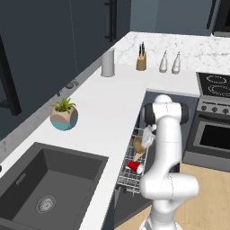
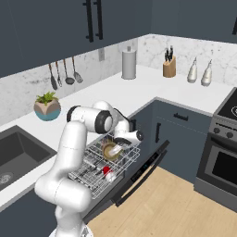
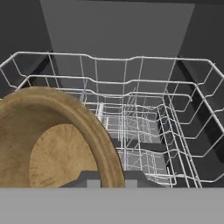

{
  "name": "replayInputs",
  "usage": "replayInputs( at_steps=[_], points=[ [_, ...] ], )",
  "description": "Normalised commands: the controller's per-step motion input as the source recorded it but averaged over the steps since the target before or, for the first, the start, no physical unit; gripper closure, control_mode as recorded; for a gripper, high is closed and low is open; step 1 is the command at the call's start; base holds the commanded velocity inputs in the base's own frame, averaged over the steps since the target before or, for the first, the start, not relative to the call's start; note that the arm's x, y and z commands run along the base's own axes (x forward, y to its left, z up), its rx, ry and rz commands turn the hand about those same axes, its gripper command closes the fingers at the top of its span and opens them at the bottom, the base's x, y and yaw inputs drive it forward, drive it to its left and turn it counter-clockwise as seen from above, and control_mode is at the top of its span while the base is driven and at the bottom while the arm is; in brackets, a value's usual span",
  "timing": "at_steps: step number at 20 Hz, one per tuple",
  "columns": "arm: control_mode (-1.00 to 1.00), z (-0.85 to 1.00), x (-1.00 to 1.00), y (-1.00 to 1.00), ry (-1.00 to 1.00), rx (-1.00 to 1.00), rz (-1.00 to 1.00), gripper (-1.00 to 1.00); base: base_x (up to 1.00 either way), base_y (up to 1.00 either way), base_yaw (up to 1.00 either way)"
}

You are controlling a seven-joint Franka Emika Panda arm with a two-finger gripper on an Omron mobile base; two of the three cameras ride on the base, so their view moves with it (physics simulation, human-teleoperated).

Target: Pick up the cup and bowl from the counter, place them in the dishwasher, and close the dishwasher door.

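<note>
In the hand view's lower left, the bowl sits pinched by its rim in the narrowly closed gripper, tipped on edge, apparently so it can slot between the rack wires. Farther off, at the lower middle of the left base view, the cup already lies on its side in the pulled-out rack, with the dishwasher door down.

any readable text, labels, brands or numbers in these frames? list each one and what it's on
None: no legible word, brand or number in any view.
Oven: knobs carry no readable marks.
Red cup lying in the dishwasher rack: plain, no print.
Bowl: wood grain only.
Grey canister, knife block, the two bottles, plant pot: no labels visible.
Open dishwasher door: faint light specks along its edge, too small to read.
</note>
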Motion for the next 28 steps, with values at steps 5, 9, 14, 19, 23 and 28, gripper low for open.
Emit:
replayInputs(
  at_steps=[5, 9, 14, 19, 23, 28],
  points=[
    [-1.0, -0.61, 0.12, 0.05, 0.0, 0.0, 0.06, 1.0, 0.0, 0.0, 0.0],
    [-1.0, -0.62, 0.08, 0.03, -0.04, -0.02, 0.04, 1.0, 0.0, 0.0, 0.0],
    [-1.0, -0.66, 0.03, 0.0, -0.05, -0.02, 0.05, 1.0, 0.0, 0.0, 0.0],
    [-1.0, -0.51, 0.0, 0.0, -0.04, -0.01, 0.05, 1.0, 0.0, 0.0, 0.0],
    [-1.0, -0.24, -0.03, -0.08, 0.0, 0.0, 0.06, -1.0, 0.0, 0.0, 0.0],
    [-1.0, 0.08, -0.35, -0.29, -0.03, 0.03, 0.01, -1.0, 0.0, 0.0, 0.0]
  ],
)
